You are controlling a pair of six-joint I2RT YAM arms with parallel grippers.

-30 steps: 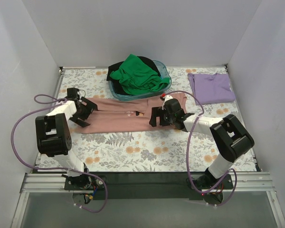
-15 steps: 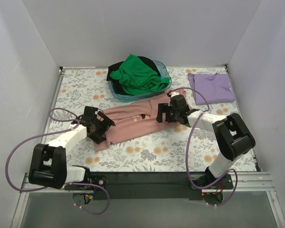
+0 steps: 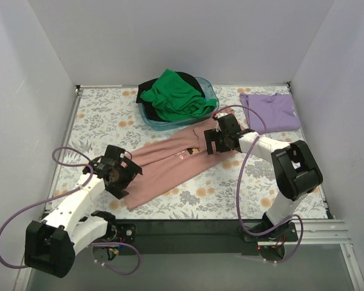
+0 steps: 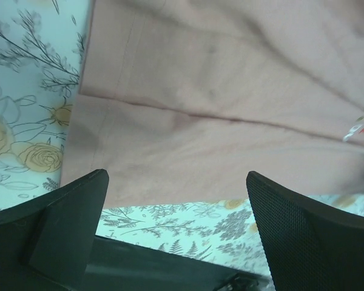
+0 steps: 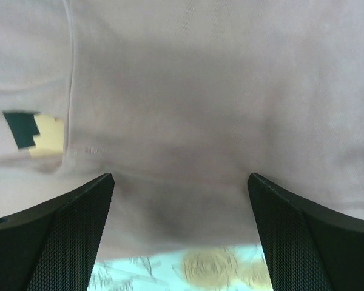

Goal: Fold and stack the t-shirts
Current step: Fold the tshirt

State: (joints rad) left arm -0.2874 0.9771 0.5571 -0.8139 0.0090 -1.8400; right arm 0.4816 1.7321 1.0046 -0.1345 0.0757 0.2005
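Floral tabletop (image 3: 249, 194), dusty pink cotton t-shirt (image 3: 164, 170) stretched diagonally; left gripper (image 3: 118, 176) and right gripper (image 3: 216, 139) hover at opposite ends, jaws wide apart, probably readying the next fold.

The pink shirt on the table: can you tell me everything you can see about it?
The pink shirt looks like soft, matte cotton in dusty pink. It lies flat on the floral table, folded into a long band running diagonally from near left to far right. A small pixel-style graphic sits near its middle. The open left gripper is over its near end, the open right gripper over its far end; whether they touch it is unclear.
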